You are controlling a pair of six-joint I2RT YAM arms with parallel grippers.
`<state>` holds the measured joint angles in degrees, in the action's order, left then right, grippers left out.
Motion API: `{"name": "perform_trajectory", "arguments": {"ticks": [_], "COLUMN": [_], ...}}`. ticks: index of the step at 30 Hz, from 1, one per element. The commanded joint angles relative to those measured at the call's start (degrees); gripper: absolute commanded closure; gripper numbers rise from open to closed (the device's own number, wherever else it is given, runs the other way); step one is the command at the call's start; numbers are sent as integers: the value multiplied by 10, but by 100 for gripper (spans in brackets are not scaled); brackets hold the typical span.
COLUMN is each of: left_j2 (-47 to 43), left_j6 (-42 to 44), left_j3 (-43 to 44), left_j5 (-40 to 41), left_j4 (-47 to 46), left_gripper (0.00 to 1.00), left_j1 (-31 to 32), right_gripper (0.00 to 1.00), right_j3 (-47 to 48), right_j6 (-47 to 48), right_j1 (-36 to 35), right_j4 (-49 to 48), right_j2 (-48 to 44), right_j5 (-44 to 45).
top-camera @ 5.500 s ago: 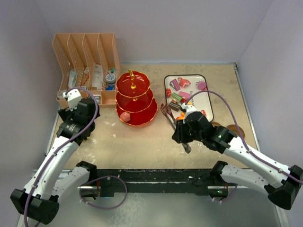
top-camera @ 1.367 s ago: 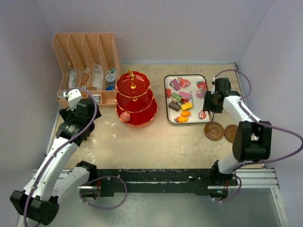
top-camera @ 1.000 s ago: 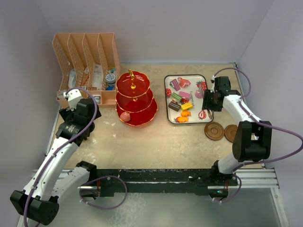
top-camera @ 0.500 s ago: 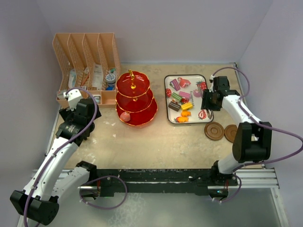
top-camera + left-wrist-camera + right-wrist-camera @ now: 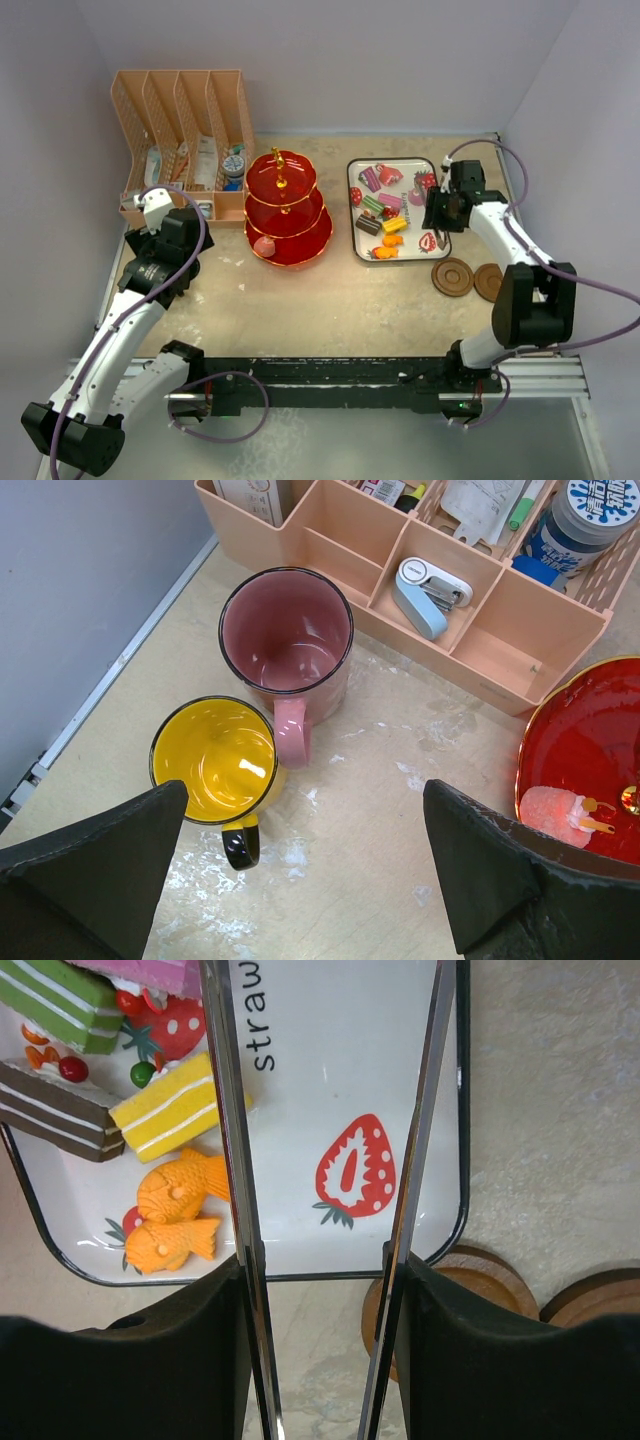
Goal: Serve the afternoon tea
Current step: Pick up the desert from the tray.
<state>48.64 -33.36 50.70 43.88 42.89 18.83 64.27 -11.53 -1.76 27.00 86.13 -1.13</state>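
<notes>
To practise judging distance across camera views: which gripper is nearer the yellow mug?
Left. The left gripper hangs open just above the yellow mug. The right gripper, holding tongs, is over the tray, far off to the right.

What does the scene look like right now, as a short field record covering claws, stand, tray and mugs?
left claw: open, empty, poised near pink mug and yellow mug
right claw: shut on metal tongs, held over the tray
stand: one pink sweet on bottom tier
tray: toy cakes and fish sweets not yet served
mugs: both upright, empty, beside organizer
</notes>
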Motion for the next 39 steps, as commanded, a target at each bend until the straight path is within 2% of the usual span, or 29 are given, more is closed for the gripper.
{"name": "perform_trajectory", "arguments": {"ticks": [1, 15, 39], "left_j2": [-1, 2, 6], "left_j6": [6, 6, 6], "left_j3": [4, 4, 4], "left_j5": [5, 6, 7], "left_j4": [-17, -17, -16], "left_gripper": [1, 1, 1], "left_j1": [1, 1, 1], "right_gripper": [47, 48, 54], "right_j3": [25, 46, 32], "right_j6": [3, 7, 15], "right_j1": [-19, -34, -33], "right_j4": [-2, -3, -22], "right_j2": [28, 71, 91], "right_j5": [-1, 61, 28]}}
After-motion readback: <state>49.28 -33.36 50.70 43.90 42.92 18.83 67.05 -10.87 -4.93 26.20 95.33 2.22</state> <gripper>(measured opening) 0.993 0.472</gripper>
